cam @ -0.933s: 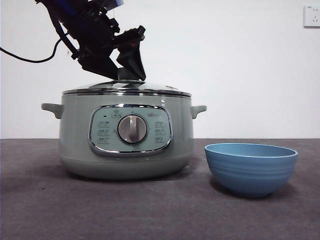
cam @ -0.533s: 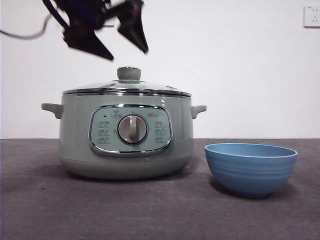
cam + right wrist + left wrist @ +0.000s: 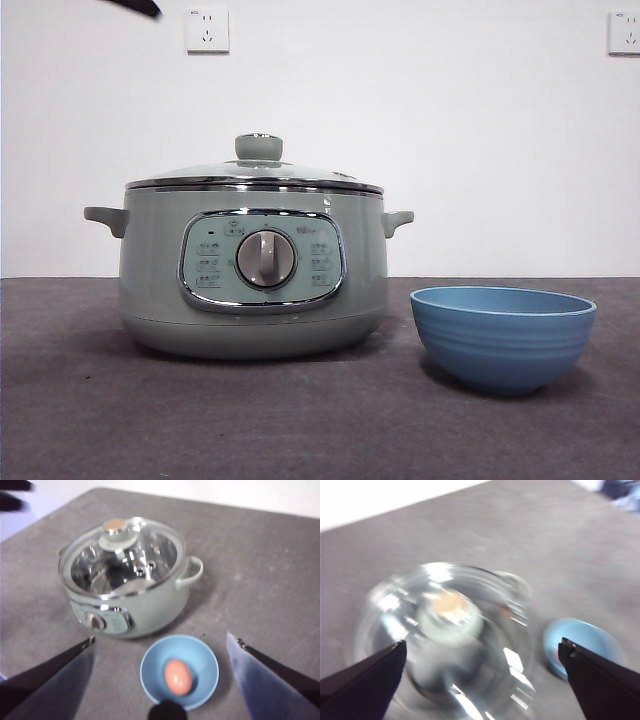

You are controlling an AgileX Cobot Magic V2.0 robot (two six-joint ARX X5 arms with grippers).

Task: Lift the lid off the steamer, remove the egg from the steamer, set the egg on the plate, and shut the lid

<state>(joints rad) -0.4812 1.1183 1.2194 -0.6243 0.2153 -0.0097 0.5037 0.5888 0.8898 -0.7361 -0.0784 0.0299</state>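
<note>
Left gripper (image 3: 480, 680) gone up from domed glass lid (image 3: 255, 172)

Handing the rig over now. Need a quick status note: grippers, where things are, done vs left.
Left gripper: open, empty, above the lid.
Right gripper: open, empty, high over the table, looking down on the bowl and the steamer.
Lid: seated on the steamer, knob up.
Egg: lying in the blue bowl, which stands beside the steamer, not touching it.
Done: all four steps, going by how things lie: egg out and in the bowl, lid closed.
Left: nothing on the task itself; just park both arms.
</note>
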